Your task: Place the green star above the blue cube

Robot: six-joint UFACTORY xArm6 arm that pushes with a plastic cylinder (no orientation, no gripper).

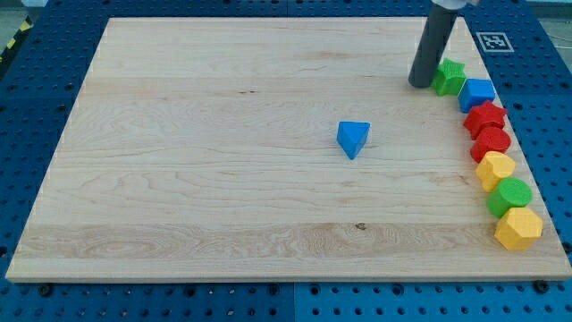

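The green star [450,77] lies near the board's right edge, toward the view's top. The blue cube [478,93] sits just below and right of it, touching it. My tip [419,84] rests on the board right at the star's left side, touching or nearly touching it. The dark rod rises from there out of the view's top.
Below the blue cube, a line of blocks follows the right edge: a red star [485,116], a red block [492,140], a yellow block [495,168], a green cylinder [510,195] and a yellow hexagon [517,228]. A blue triangular block [353,138] lies mid-board. The wooden board [223,161] sits on a blue pegboard.
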